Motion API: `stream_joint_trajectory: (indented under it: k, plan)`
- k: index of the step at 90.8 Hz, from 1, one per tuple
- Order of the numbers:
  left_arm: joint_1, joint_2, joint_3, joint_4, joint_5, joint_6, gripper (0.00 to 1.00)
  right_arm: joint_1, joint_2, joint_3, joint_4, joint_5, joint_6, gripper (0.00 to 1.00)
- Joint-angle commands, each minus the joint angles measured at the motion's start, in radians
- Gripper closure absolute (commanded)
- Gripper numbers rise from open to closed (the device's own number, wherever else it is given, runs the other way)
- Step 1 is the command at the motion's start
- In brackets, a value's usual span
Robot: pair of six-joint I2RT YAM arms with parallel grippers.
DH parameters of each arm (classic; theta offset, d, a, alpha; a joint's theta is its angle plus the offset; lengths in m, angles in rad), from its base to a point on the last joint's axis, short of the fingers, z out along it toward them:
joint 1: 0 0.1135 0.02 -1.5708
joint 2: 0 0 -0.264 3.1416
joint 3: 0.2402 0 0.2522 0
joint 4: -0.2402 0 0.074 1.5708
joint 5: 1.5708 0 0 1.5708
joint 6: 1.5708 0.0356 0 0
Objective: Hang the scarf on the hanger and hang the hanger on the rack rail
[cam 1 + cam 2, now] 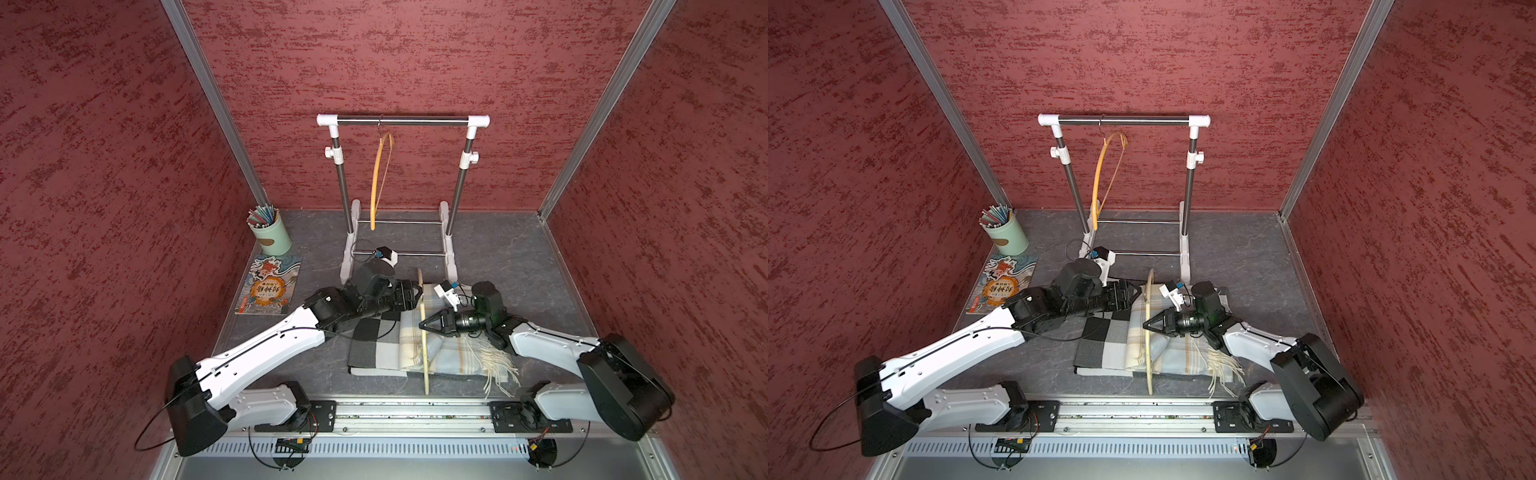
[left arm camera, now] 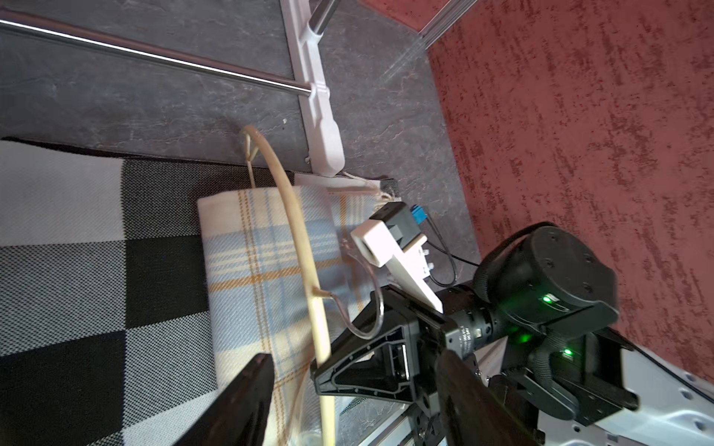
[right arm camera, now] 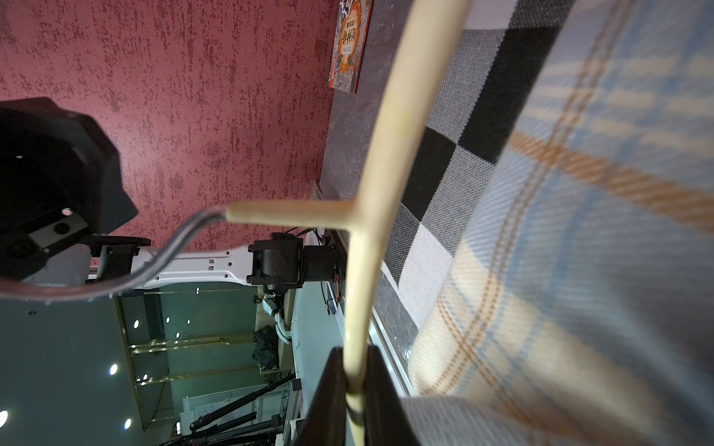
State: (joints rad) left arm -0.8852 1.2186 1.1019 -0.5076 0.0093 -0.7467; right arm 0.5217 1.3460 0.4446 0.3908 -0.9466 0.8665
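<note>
**Right hand clamped on the hanger, left hand spread beside it**

Only the wrist views show us the wire hook of the pale hanger, which juts from the middle of the arch toward the right arm. In both top views we cannot make it out behind the right hand.

From above, the hanger's long axis runs from the near edge of the tabletop toward the rack. It crosses the folded plaid scarf, whose fringe trails to our right. The scarf lies partly on a checked cloth.

In the right wrist view, the right hand is clenched on the hanger's arch. The left hand is spread wide near the hanger's far end and grasps nothing. It does not touch the scarf.
</note>
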Motion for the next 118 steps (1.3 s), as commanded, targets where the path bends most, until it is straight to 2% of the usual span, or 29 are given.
stream_joint_trajectory:
  k: [1,14,19,29,36,42,48,52,55,61,71,84,93,101,118]
  plan:
    - [-0.007,0.095,0.043,-0.018,0.018,0.017,0.3,-0.012,0.04,-0.021,-0.141,0.091,0.009,1.0]
    - [-0.02,0.203,0.092,-0.033,-0.036,0.028,0.36,-0.012,0.03,-0.019,-0.169,0.099,-0.001,1.0]
    - [-0.021,0.24,0.117,-0.039,-0.036,0.041,0.43,-0.012,0.031,-0.011,-0.185,0.101,-0.007,1.0]
    - [-0.037,0.291,0.173,-0.09,-0.078,0.067,0.65,-0.011,0.032,-0.001,-0.202,0.097,-0.017,1.0]
    - [-0.049,0.299,0.19,-0.124,-0.11,0.07,0.87,-0.012,0.023,-0.003,-0.207,0.099,-0.015,1.0]
    - [-0.055,0.298,0.19,-0.141,-0.126,0.067,1.0,-0.011,0.015,-0.001,-0.222,0.1,-0.021,1.0]
    - [-0.059,0.298,0.192,-0.16,-0.139,0.059,1.0,-0.013,0.0,0.036,-0.297,0.106,-0.086,0.99]
    - [-0.063,0.301,0.197,-0.17,-0.147,0.057,1.0,-0.013,-0.016,0.077,-0.397,0.124,-0.147,0.85]
    - [-0.064,0.305,0.201,-0.179,-0.151,0.053,1.0,-0.018,-0.029,0.11,-0.471,0.139,-0.189,0.67]
    - [-0.068,0.31,0.205,-0.19,-0.157,0.047,1.0,-0.031,-0.067,0.178,-0.624,0.2,-0.265,0.43]
    - [-0.075,0.317,0.213,-0.202,-0.17,0.047,1.0,-0.08,-0.155,0.251,-0.794,0.276,-0.323,0.26]
    - [-0.077,0.317,0.212,-0.205,-0.171,0.05,1.0,-0.176,-0.239,0.291,-1.008,0.437,-0.345,0.25]
    - [-0.076,0.317,0.205,-0.202,-0.17,0.047,1.0,-0.186,-0.242,0.283,-1.069,0.531,-0.353,0.28]
    - [-0.077,0.314,0.197,-0.195,-0.162,0.047,1.0,-0.186,-0.199,0.27,-1.041,0.496,-0.36,0.31]
    - [-0.078,0.31,0.177,-0.181,-0.154,0.041,1.0,-0.171,-0.088,0.248,-0.846,0.298,-0.299,0.39]
